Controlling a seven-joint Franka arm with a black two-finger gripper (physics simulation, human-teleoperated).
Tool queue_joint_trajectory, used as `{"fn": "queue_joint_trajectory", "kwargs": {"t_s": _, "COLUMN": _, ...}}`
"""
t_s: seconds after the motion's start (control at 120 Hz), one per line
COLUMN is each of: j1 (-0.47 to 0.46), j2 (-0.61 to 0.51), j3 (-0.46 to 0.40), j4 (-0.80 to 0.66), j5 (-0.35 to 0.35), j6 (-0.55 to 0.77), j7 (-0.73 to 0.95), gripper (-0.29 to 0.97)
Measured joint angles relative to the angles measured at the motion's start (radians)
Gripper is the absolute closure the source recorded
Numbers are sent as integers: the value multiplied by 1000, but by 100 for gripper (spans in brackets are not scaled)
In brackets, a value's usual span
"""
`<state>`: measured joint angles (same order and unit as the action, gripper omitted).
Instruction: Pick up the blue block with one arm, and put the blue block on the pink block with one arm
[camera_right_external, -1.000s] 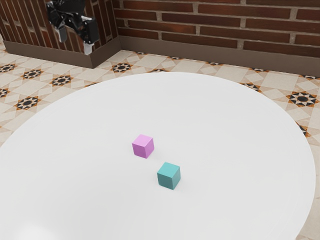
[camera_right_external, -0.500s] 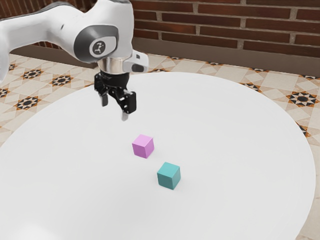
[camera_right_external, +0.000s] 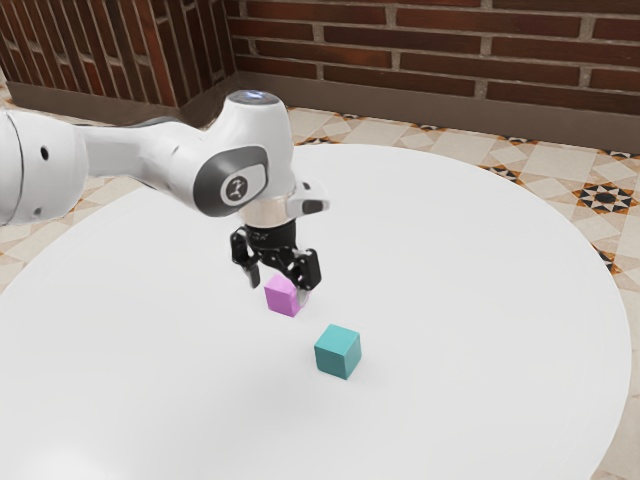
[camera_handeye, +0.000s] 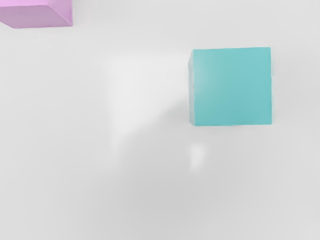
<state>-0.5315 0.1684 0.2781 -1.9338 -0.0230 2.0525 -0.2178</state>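
1. Hovering low over the white table (camera_right_external: 480, 300) in the exterior view, my gripper (camera_right_external: 277, 280) has its fingers spread wide and holds nothing. One fingertip overlaps the pink block (camera_right_external: 281, 299). The blue block (camera_right_external: 337, 351) rests on the table near the pink one, toward the exterior view's right, not touching it.
2. From the wrist, the blue block (camera_handeye: 231, 86) sits flat on the table, apart from the pink block (camera_handeye: 36, 12).

The gripper (camera_right_external: 278, 284) hides the upper part of the pink block (camera_right_external: 281, 299) in the exterior view, and the wrist view's edge cuts it off.
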Motion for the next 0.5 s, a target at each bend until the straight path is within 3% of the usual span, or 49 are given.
{"fn": "queue_joint_trajectory", "kwargs": {"t_s": 0.208, "j1": 0, "j2": 132, "j3": -6, "j4": 21, "j5": -31, "j6": 117, "j7": -39, "gripper": 0}}
{"fn": "queue_joint_trajectory", "kwargs": {"t_s": 0.5, "j1": -39, "j2": 183, "j3": -7, "j4": 9, "j5": -90, "j6": 209, "j7": -69, "gripper": 0}}
